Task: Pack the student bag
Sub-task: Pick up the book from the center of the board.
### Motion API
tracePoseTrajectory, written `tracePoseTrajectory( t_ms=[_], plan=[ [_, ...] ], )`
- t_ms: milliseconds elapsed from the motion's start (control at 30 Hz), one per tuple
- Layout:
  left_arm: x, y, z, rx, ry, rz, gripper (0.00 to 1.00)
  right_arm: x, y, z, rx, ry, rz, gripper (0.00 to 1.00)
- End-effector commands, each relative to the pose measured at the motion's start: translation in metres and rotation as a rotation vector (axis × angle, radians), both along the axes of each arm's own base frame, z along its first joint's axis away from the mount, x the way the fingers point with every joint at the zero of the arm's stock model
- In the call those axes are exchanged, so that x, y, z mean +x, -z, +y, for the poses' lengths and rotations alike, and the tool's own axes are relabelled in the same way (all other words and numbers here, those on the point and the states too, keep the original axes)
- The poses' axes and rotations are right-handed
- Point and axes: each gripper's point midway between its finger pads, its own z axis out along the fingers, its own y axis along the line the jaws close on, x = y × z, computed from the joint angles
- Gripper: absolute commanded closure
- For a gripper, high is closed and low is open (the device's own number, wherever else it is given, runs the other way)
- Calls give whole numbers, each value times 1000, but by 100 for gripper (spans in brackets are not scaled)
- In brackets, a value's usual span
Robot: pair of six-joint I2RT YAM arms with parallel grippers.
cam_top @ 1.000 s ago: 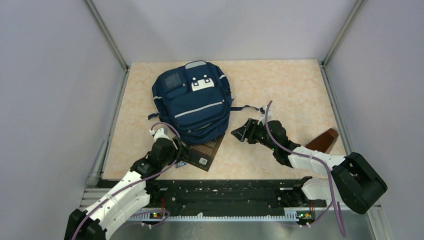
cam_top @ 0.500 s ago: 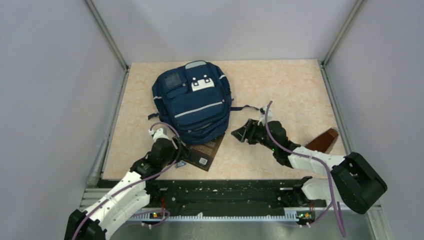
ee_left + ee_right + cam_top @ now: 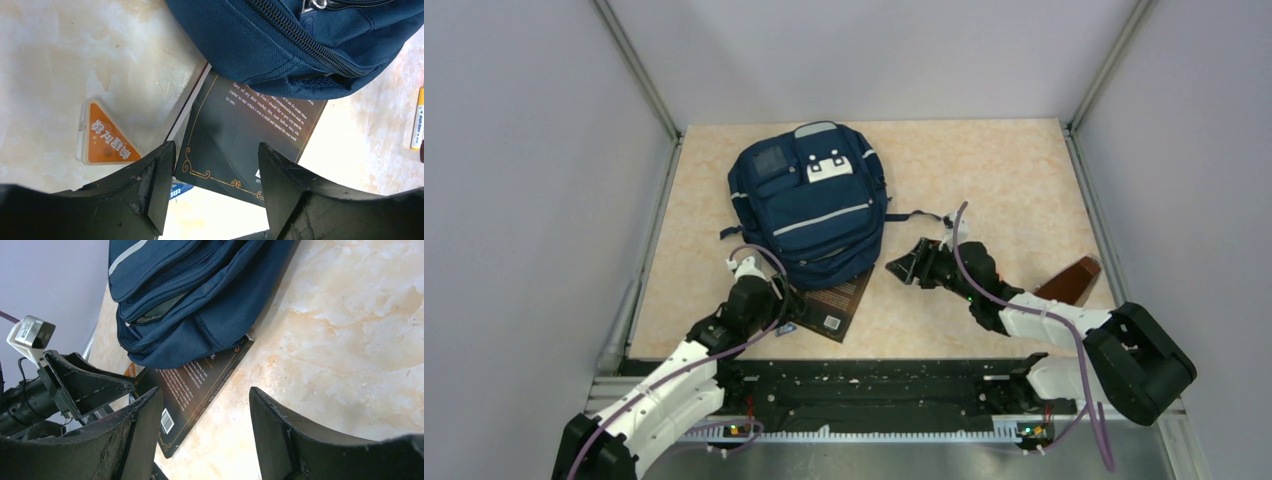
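Shifted: left gripper (image 3: 215, 150) nudged toward 3 o'clock, right gripper (image 3: 205, 392) unmoved | jaws both apart, empty | large navy blue fabric backpack (image 3: 809, 205) on table (image 3: 984, 180) at 11 o'clock, pinning dark gold-bordered paperback book (image 3: 245, 145) | grip book's exposed corner, slide clear; zip (image 3: 295, 35) possibly shut

Beige, marbled table (image 3: 1009, 170), matte top. Plain pale grey walls (image 3: 874, 50) on three sides, aluminium corner posts (image 3: 636, 72) between them. Black rail (image 3: 874, 385) along near edge. Light soft, even.
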Motion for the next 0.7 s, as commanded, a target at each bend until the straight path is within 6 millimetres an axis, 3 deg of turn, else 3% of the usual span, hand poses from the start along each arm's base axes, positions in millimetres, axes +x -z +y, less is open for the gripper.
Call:
tracePoseTrajectory(
  t_ms=[0,267,533,667],
  plan=[
    [4,-9,-10,-52,20,-29,34,-3,-6,7,25,-22,-20,37],
    [9,-16,-13,-118,-13,-71,35,-2,-5,7,22,-21,-19,37],
    [6,-3,-12,-142,-40,-53,36,-3,-2,7,18,-25,-14,37],
    [8,-4,-16,-173,-41,-65,45,-2,-1,8,16,-25,-11,37]
  ],
)
